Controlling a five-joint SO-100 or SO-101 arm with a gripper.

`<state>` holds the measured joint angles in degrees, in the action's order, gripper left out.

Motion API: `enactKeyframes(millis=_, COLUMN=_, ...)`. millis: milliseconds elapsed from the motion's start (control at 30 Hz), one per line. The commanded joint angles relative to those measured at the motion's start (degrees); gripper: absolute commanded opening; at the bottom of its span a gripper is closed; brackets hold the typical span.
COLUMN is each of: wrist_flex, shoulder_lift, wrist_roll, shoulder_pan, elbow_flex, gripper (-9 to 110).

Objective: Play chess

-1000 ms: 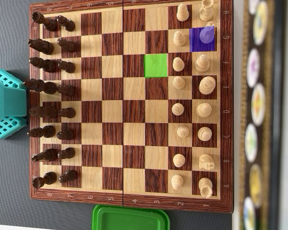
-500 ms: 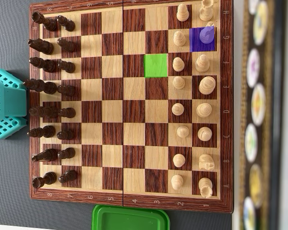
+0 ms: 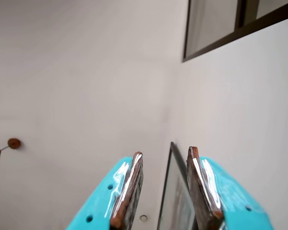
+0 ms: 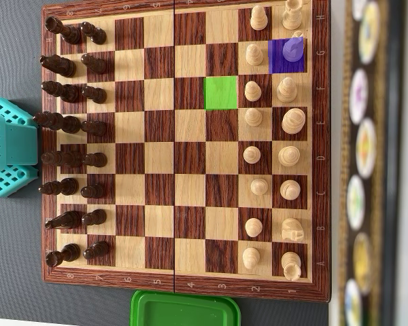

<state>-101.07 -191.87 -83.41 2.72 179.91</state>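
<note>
Claw [image 3: 165, 155] fingers slightly parted, gripping nothing, aimed at a wall.

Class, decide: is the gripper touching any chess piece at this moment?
Apart. In the wrist view the gripper points up at a bare wall, its open jaws holding nothing. The overhead view shows only the arm's teal base beside the board.

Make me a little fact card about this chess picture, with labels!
board: wooden chessboard, seen from above
dark pieces: two columns along the left side
light pieces: two columns along the right side
green square: empty, one square left of a light pawn
purple square: has a light piece on it, near the top right
pincer: teal, open, holding nothing, pointing at walls and ceiling in the wrist view
green tub: below the board's bottom edge
</note>
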Motion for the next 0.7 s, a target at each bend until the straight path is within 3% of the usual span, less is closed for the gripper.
enactKeyframes(millis=0, wrist_flex=6.59, shoulder_lift=0.26, wrist_roll=0.44, shoulder_pan=-0.18, elbow_flex=-0.26, gripper=14)
enactKeyframes(millis=300, wrist_flex=38.58, shoulder_lift=0.26, wrist_roll=0.44, shoulder_pan=-0.26, elbow_flex=-12.83, gripper=14)
enactKeyframes(millis=667, wrist_flex=93.34, shoulder_lift=0.09, wrist_roll=0.35, shoulder_pan=0.00, elbow_flex=-31.99, gripper=14)
